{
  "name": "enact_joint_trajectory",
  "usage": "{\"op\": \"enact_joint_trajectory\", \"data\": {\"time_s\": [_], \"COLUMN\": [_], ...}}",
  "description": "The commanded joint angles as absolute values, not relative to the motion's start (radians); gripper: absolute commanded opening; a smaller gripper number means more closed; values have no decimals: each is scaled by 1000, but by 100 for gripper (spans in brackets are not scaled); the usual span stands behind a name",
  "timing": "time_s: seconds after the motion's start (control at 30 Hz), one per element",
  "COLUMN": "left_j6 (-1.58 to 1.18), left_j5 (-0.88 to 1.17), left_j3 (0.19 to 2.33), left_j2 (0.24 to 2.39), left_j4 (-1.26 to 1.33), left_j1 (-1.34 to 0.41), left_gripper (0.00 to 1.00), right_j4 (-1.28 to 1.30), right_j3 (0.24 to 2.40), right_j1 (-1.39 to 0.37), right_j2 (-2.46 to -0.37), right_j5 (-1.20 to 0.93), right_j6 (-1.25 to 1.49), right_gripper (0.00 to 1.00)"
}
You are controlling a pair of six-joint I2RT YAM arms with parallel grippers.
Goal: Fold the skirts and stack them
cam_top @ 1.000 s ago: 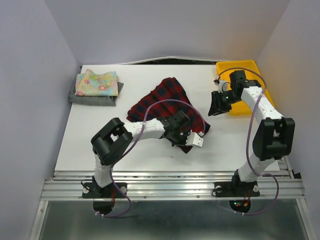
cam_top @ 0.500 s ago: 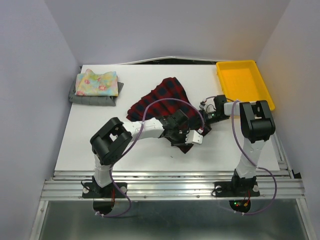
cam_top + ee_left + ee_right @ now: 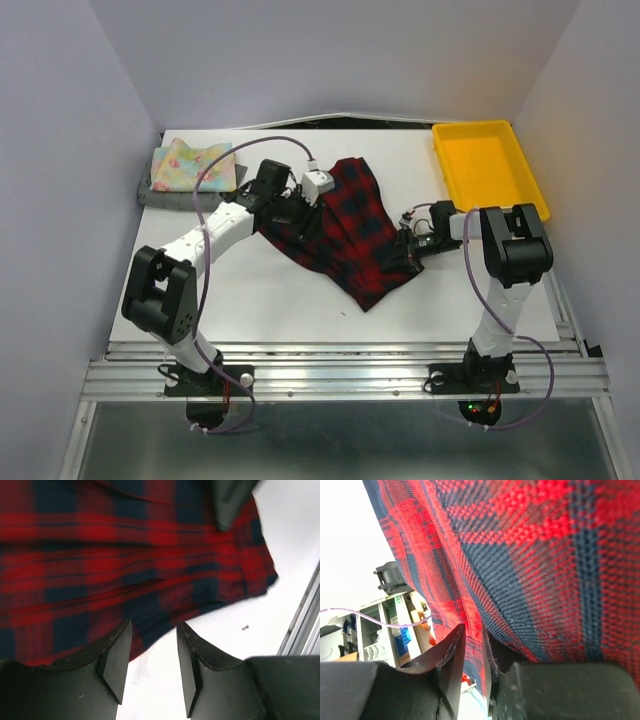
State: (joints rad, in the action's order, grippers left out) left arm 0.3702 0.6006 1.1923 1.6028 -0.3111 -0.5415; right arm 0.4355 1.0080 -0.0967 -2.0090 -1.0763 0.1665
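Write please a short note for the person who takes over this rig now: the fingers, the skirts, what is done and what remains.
The left gripper: fingers open and empty, at the far-left side of the plaid skirt.
The right gripper: fingers slightly open at the plaid skirt's right edge.
The floral skirt lies folded on the grey skirt in the far left corner.
Done: two skirts stacked.
Left: finish folding the plaid skirt, which lies mid-table, and put it on the stack.
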Motion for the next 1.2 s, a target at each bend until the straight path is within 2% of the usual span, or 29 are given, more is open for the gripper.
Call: {"op": "enact_joint_trajectory", "data": {"time_s": [0.0, 0.1, 0.2, 0.33, 0.47, 0.53, 0.63, 0.73, 0.9, 1.07, 1.1, 1.13, 1.17], "left_j6": [111, 42, 64, 120, 158, 187, 289, 414, 598, 704, 704, 701, 696], "left_j5": [673, 654, 638, 583, 549, 525, 537, 593, 559, 308, 276, 221, 184], "left_j3": [1154, 1154, 1198, 1296, 1509, 1715, 1843, 1856, 1649, 1281, 1169, 1116, 1070], "left_j2": [1643, 1764, 1857, 1997, 2176, 2250, 2273, 2198, 1880, 1484, 1438, 1399, 1332], "left_j4": [-211, -190, -247, -319, -380, -428, -483, -505, -511, -358, -292, -263, -233], "left_j1": [-453, -358, -325, -313, -288, -273, -270, -275, -333, -518, -602, -644, -687], "left_gripper": [51, 49, 44, 41, 41, 41, 45, 49, 57, 60, 61, 67, 68], "right_j4": [397, 403, 423, 491, 535, 554, 563, 572, 658, 731, 761, 771, 785], "right_j3": [934, 905, 899, 904, 902, 911, 961, 1029, 1189, 1195, 1169, 1152, 1134], "right_j1": [-98, -98, -98, -98, -127, -173, -257, -285, -276, -203, -180, -170, -160], "right_j2": [-1997, -1993, -1979, -1979, -1974, -1970, -1959, -1948, -1838, -1695, -1648, -1625, -1602], "right_j5": [-928, -914, -888, -920, -954, -980, -1022, -1072, -1074, -968, -880, -827, -787], "right_j6": [144, 134, 111, 49, 15, 11, 40, 74, 98, 121, 144, 143, 137], "right_gripper": [27, 29, 30, 37, 42, 46, 48, 51, 55, 64, 66, 71, 72]}}
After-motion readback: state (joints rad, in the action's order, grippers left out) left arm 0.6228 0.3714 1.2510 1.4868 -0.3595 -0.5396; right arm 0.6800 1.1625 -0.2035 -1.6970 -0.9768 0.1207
